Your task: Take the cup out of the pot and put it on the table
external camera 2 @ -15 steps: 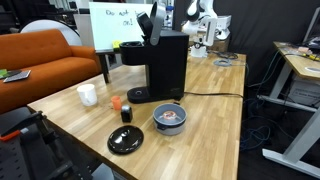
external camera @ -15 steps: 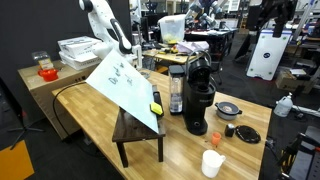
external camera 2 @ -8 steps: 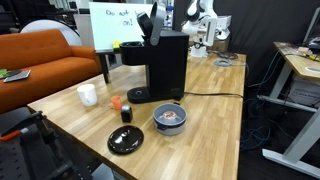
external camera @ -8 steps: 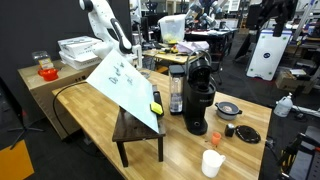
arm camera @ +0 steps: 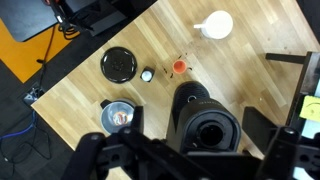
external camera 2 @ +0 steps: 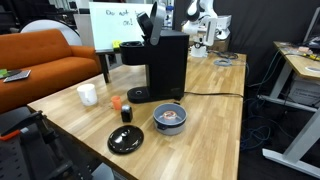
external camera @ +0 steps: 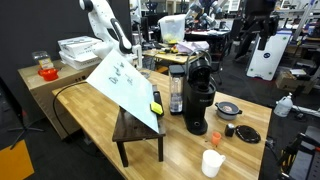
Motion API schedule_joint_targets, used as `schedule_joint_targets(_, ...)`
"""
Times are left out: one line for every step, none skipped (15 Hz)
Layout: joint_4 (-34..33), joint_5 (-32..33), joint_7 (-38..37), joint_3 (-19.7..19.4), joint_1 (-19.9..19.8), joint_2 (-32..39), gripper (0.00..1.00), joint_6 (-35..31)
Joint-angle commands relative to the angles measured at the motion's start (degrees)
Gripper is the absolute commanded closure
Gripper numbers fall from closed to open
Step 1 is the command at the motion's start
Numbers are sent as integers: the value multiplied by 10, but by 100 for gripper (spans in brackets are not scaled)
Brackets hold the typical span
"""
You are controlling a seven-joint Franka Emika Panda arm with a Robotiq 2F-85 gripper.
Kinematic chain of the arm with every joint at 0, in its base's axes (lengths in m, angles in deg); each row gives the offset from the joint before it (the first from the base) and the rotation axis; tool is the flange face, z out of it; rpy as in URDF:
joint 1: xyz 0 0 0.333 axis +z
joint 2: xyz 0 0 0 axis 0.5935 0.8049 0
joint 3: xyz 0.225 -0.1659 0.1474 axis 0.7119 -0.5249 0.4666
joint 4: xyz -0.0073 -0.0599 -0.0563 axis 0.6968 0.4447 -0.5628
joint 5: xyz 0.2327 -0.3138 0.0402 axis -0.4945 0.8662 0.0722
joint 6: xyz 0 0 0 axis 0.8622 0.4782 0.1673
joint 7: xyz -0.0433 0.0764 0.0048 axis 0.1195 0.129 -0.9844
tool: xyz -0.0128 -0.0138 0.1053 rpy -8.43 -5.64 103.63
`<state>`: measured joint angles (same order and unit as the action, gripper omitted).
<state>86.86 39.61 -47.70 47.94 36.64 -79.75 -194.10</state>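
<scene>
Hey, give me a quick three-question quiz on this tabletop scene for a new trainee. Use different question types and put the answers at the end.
1. True or false: the pot is empty.
2. Where is the hand?
A) shut on the pot's rim
B) open, high above the table, touching nothing
C) pressed flat on the table
3. Fill in: the flat round disc beside the pot is ___ in colour.

Key
1. False: the cup sits inside it.
2. B
3. black
</scene>
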Motion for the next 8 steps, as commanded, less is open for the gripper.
schedule_joint_targets(-8,18,-26,-11,-13,39,0,-22)
schedule_joint_targets(-11,39,-35,-15,-17,51,0,-23)
schedule_joint_targets(-14,60,-43,-18,-21,62,0,-23)
schedule_joint_targets(-16,84,-53,-22,-24,71,0,-26)
schedule_joint_targets(-18,103,-63,-26,-26,80,0,-29)
schedule_joint_targets(-17,119,-70,-31,-28,89,0,-41)
schedule_joint_targets(-19,129,-77,-36,-27,96,0,-44)
schedule_joint_targets(-21,132,-84,-40,-27,103,0,-46)
